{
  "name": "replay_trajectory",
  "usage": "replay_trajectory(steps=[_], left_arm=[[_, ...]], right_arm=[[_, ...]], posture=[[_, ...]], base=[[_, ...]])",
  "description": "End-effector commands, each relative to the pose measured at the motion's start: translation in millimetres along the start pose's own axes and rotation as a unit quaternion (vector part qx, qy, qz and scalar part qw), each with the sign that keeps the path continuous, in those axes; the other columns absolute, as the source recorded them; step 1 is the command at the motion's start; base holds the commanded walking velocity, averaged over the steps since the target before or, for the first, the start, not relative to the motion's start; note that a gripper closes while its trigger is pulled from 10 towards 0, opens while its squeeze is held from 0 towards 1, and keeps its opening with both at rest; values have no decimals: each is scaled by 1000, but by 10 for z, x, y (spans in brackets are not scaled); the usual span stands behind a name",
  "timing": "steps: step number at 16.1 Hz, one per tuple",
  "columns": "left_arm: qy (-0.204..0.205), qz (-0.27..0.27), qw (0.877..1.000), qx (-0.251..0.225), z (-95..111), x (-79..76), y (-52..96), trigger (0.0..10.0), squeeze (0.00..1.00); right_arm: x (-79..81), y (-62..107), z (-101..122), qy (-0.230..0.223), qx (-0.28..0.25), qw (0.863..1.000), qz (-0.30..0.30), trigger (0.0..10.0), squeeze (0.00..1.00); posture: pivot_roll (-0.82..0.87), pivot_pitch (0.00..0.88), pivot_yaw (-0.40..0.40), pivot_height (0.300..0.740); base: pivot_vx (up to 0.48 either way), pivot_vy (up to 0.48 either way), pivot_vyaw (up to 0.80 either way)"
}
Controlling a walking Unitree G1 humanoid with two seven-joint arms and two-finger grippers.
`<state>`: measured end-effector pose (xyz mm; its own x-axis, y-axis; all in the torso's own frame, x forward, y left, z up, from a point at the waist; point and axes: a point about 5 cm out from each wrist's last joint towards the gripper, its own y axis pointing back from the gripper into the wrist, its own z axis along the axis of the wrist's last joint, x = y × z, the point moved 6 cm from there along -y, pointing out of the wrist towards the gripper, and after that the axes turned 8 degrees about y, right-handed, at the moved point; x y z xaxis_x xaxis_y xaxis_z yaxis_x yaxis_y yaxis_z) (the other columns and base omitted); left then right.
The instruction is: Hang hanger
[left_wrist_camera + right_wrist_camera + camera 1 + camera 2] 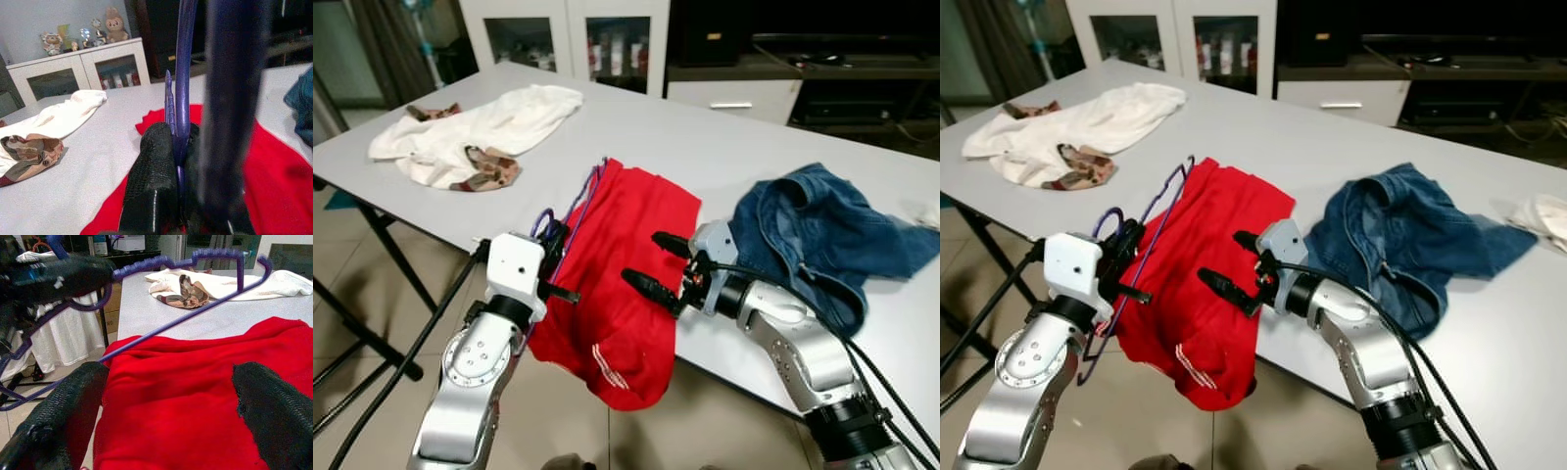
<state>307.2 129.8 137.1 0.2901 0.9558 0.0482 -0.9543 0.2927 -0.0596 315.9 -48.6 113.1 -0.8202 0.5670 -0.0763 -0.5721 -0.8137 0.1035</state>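
Hidden: the hanger's (1151, 220) lower part runs behind the left gripper (551, 257) and along the shirt's (622, 269) edge; its full outline cannot be traced. In the left wrist view part of the hanger is a dark blur close to the lens.
Hanger: thin purple wire, at the near edge of the counter (705, 147), along the left side of the shirt, its hook end rising beside the left gripper.
Left gripper: jaws closed on the hanger; the purple wire runs up between the two black fingers (151, 181).
Right gripper (658, 264): jaws spread wide, holding nothing, hovering over the shirt's middle and pointing toward the hanger.
Shirt: red, crumpled, its lower part drooping over the counter edge.
Jeans (813, 230): blue heap just right of the shirt, behind the right arm.
Cloth (475, 132): white, at the far left of the counter, with a brown patterned piece (489, 171) lying on it.
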Motion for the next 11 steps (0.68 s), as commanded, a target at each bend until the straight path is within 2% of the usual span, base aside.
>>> replay_trajectory(steps=[1,6,7,8,10,11], left_arm=[[-11,-4,1000,8,-12,-6,-25,10000,0],[-24,5,1000,5,17,49,-43,10000,0],[-29,7,1000,1,34,60,-40,10000,0],[-40,10,999,-15,101,76,-14,10000,0],[-62,6,998,-30,138,66,152,10000,0],[-51,0,998,-23,103,63,305,10000,0]], right_arm=[[45,-19,-58,0,15,1000,8,10000,0],[12,-27,-127,1,34,999,1,10000,0],[7,-24,-125,1,32,999,-1,10000,0],[27,16,-57,-12,7,1000,-3,10000,0],[190,233,64,-48,-41,997,32,10000,0],[219,357,14,-56,-33,997,44,10000,0]], posture=[[37,0,44,736],[41,0,42,736],[41,0,42,736],[45,0,38,736],[47,0,41,736],[45,0,40,736]], base=[[0,0,0],[0,0,0],[0,0,0],[0,0,0],[0,0,0],[0,0,0]])
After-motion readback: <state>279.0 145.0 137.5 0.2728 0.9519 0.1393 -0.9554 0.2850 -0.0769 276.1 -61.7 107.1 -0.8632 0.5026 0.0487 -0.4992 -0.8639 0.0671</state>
